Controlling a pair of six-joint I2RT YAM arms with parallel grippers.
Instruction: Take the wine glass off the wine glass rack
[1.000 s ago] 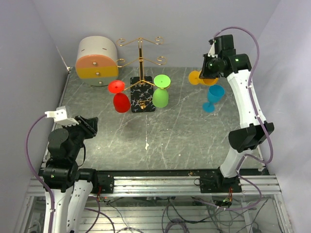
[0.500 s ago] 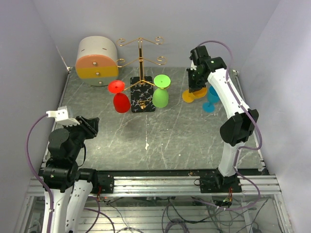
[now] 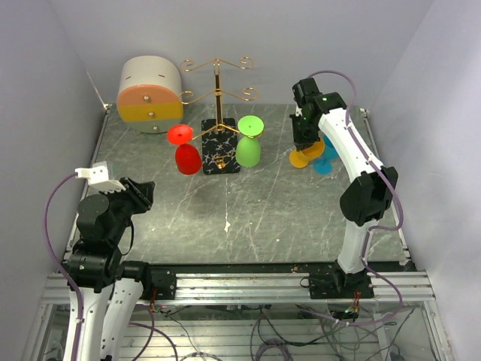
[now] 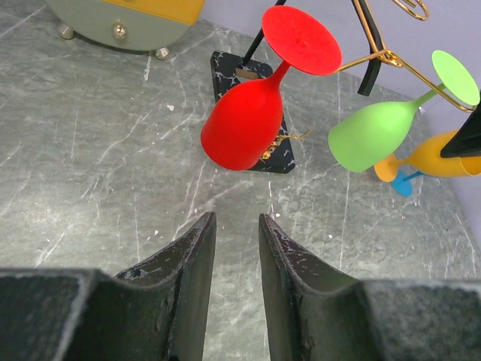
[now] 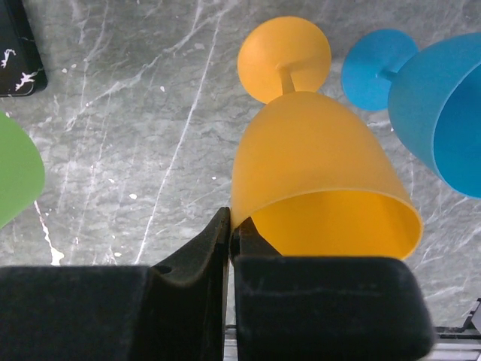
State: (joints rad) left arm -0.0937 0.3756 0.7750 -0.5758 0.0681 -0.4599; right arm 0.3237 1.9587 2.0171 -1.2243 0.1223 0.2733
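Observation:
The wine glass rack is a gold pole with curled arms on a black marble base. A red glass and a green glass hang upside down from its lower arms. My right gripper is shut on the rim of an orange wine glass, one finger inside the bowl and one outside. It holds the glass low over the table, with the foot pointing away from the wrist. A blue glass is just to its right. My left gripper is open and empty, facing the red glass.
A round white-and-orange drawer box stands at the back left. Grey walls close in the left, back and right of the marble tabletop. The green glass and the rack base show in the left wrist view.
My right arm has come down with the orange glass, which is now low beside the blue glass. The left arm has barely moved.

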